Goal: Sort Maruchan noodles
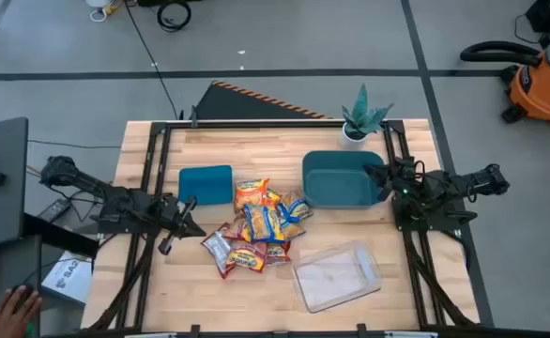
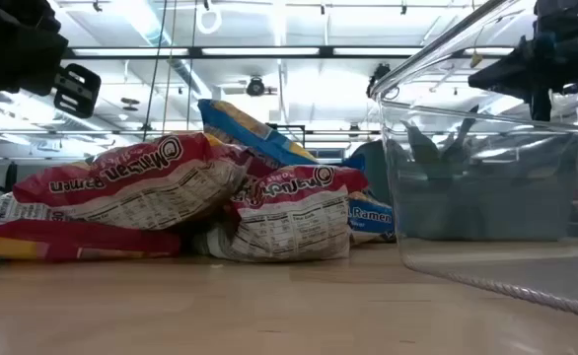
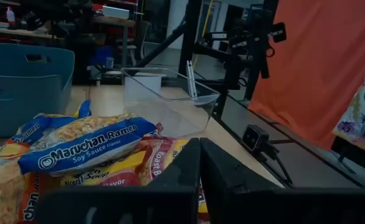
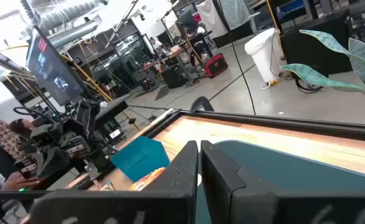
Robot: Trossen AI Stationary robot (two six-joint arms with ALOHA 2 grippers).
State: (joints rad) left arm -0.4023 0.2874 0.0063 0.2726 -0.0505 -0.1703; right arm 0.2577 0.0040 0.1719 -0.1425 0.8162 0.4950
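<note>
The Maruchan noodles [image 1: 259,230] lie in a loose pile at the table's middle, packets overlapping one another. They are blue-and-yellow, red-and-yellow and orange. In the left wrist view a blue-and-yellow packet [image 3: 86,146] lies on top of red ones. My left gripper [image 1: 195,230] is shut just left of the pile, its fingers [image 3: 199,155] pointing at it and holding nothing. My right gripper [image 1: 380,178] is shut at the right rim of the teal bin [image 1: 341,178], with its fingers [image 4: 199,155] over the bin and nothing between them.
A flat teal lid [image 1: 206,185] lies just left of the pile. A clear tray [image 1: 336,275] sits near right. A potted plant [image 1: 361,120] stands at the far edge behind the bin. A person's hand [image 1: 17,305] shows off the table's near left.
</note>
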